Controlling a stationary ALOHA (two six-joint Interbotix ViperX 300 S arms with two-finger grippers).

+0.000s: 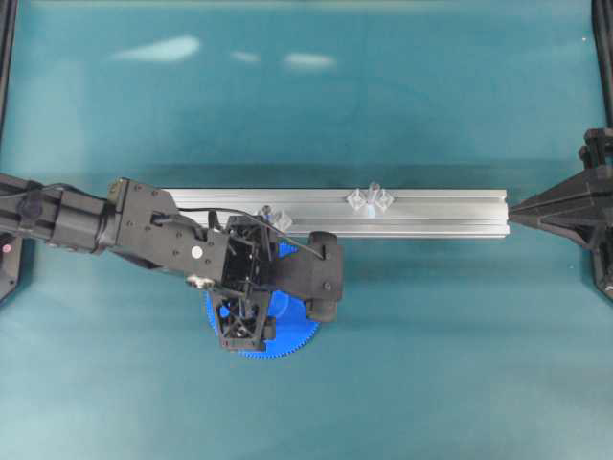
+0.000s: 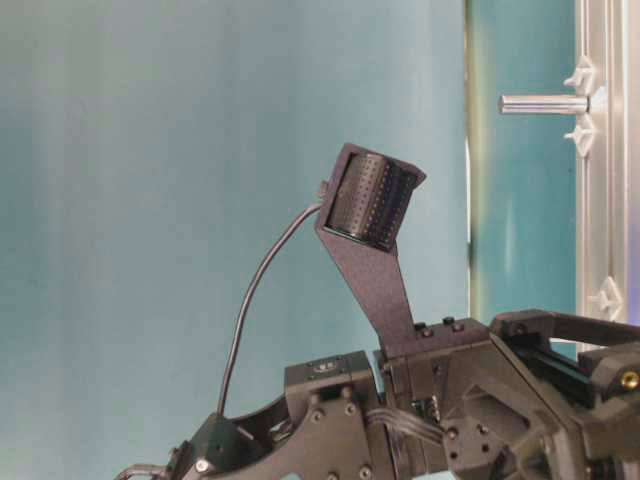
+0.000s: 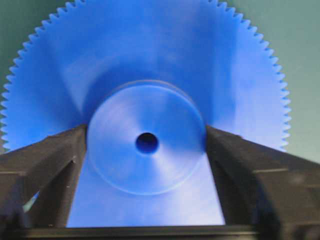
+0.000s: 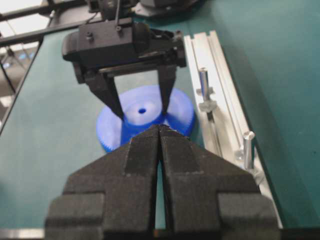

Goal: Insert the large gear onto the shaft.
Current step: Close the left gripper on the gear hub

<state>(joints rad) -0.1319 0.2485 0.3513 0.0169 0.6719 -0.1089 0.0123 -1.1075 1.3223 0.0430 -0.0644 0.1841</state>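
The left tool (image 4: 141, 106) straddles the large gear's (image 3: 145, 90) hub on the table (image 1: 431, 335), fingers apart, while the right tool (image 4: 159, 129) sits pressed together.

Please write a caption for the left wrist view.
Left pincer straddling the raised hub of the large gear.
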